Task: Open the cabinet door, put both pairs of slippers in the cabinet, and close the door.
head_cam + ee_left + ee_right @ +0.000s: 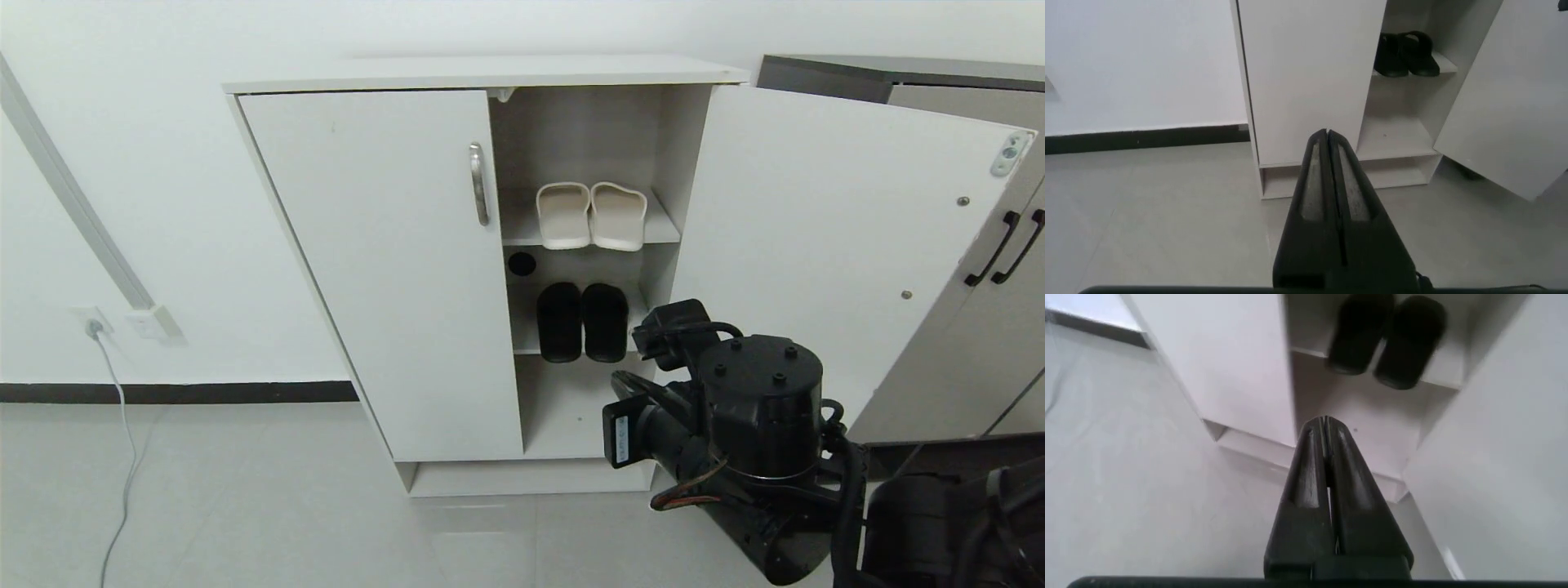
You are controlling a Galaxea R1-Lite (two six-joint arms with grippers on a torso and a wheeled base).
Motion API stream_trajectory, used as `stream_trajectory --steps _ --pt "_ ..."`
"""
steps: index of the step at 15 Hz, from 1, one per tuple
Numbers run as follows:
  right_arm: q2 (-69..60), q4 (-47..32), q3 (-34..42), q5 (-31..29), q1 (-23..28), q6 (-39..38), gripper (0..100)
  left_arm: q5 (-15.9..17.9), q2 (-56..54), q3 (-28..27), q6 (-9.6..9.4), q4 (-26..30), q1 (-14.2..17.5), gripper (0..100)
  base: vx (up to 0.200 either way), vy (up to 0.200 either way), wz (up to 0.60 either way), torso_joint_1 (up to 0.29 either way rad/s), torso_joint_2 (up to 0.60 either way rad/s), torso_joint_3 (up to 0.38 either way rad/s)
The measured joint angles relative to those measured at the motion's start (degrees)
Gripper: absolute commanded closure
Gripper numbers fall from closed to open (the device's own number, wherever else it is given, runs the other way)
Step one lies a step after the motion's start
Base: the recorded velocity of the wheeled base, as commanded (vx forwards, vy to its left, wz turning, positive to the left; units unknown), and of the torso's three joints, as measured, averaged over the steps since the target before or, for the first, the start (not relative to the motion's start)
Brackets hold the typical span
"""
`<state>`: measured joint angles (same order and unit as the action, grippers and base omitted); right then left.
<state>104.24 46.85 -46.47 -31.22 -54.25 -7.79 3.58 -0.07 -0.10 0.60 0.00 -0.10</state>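
The white cabinet (367,245) stands against the wall with its left door shut and its right door (816,245) swung wide open. A pair of white slippers (591,215) rests on the upper shelf. A pair of black slippers (581,322) sits on the shelf below, also seen as black slippers (1406,53) and black slippers (1388,331). My right gripper (1325,425) is shut and holds nothing, hovering low in front of the open compartment, beside the open door. My left gripper (1327,135) is shut and holds nothing, farther back over the floor, facing the cabinet's base.
A grey cabinet (980,245) with black handles stands just behind the open door. A wall socket with a hanging cable (96,327) is at the left. The tiled floor (245,506) before the cabinet offers free room. A metal handle (478,184) sits on the shut door.
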Motion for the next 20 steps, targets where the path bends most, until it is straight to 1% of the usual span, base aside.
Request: stream_trajectory --steps 12,15,20 --pt "0.1 -0.1 0.6 0.1 -0.2 0.0 100 0.0 0.0 0.0 0.06 0.0 0.0 100 0.000 0.000 0.00 0.000 -0.01 -0.006" --pt "0.1 0.0 0.6 0.1 -0.2 0.0 100 0.0 0.0 0.0 0.06 0.0 0.0 100 0.000 0.000 0.00 0.006 -0.18 -0.312" --pt "0.1 -0.1 0.7 0.1 -0.2 0.1 100 0.0 0.0 0.0 0.09 0.0 -0.1 100 0.000 0.000 0.00 0.050 -0.50 -0.367"
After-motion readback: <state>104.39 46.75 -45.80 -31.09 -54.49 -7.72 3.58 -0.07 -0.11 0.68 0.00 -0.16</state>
